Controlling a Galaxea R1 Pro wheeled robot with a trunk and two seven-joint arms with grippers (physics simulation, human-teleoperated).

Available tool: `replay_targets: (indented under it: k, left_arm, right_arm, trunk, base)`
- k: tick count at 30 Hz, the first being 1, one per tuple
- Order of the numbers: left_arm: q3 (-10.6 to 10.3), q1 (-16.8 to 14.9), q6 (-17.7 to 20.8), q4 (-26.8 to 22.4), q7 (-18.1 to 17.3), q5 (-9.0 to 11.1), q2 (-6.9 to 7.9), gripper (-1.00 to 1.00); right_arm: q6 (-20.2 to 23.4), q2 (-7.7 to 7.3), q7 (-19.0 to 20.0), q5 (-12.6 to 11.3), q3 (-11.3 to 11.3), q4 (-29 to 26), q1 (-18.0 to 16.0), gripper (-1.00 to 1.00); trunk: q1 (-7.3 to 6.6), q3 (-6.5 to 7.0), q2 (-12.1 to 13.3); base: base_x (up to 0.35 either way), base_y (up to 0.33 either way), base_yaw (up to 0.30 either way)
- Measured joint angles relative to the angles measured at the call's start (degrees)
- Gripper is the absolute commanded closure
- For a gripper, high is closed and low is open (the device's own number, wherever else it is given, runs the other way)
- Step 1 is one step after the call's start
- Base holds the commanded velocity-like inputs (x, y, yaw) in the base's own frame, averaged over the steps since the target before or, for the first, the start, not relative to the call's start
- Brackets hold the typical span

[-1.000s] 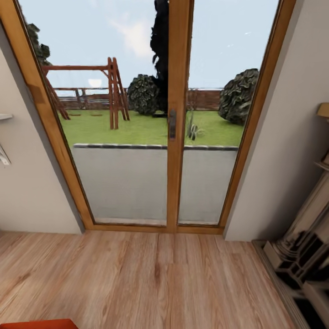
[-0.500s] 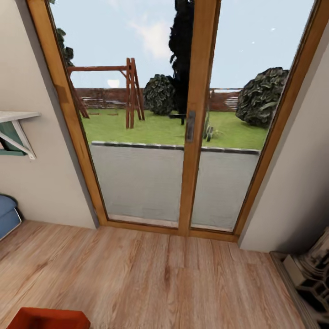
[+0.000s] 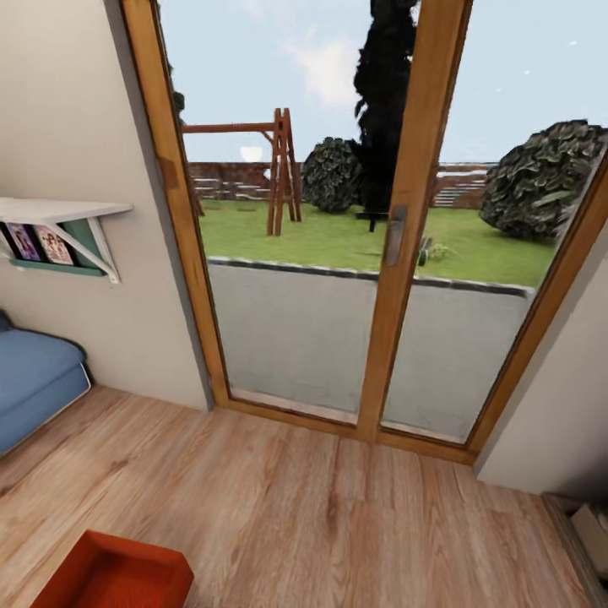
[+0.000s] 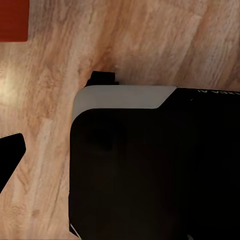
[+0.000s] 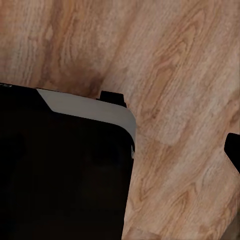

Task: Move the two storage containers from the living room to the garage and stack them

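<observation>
Head view faces a wood-framed glass double door [image 3: 397, 253] with a grey handle on its centre post; beyond the glass lie a paved terrace, lawn, a wooden swing frame [image 3: 274, 169], round bushes and a tall dark tree. Light wood-plank floor [image 3: 338, 515] runs up to the door sill. At the lower left edge of the head view, one orange-red storage container [image 3: 114, 574] sits on the planks, open side up, only its far end and part of the inside in frame. Left of it, against the beige wall, is the end of a blue sofa [image 3: 34, 388], with a white bracketed wall shelf [image 3: 59, 211] above holding small framed pictures. A pale piece of furniture shows at the far lower right corner. Left wrist view looks down on the planks past the robot's black-and-grey base [image 4: 150, 165]; a red corner of the container [image 4: 12, 20] shows at the frame edge, and a dark finger tip [image 4: 10, 155] pokes in, its partner out of frame, so the left gripper's opening cannot be told. Right wrist view gives planks, the base [image 5: 65, 170], and one dark finger tip [image 5: 232, 150] at the edge; opening cannot be told there either.
</observation>
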Motion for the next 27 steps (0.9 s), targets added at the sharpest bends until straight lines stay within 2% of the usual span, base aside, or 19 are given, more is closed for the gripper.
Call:
replay_targets:
  k: [27]
  left_arm:
    - [0.0,0.0,0.0,0.0,0.0,0.0,0.00,-1.00]
  right_arm:
    - [0.0,0.06,0.0,0.0,0.0,0.0,0.0,-1.00]
  trunk:
    - [-0.01,0.00,0.0]
  base:
    - [0.012,-0.007,0.269]
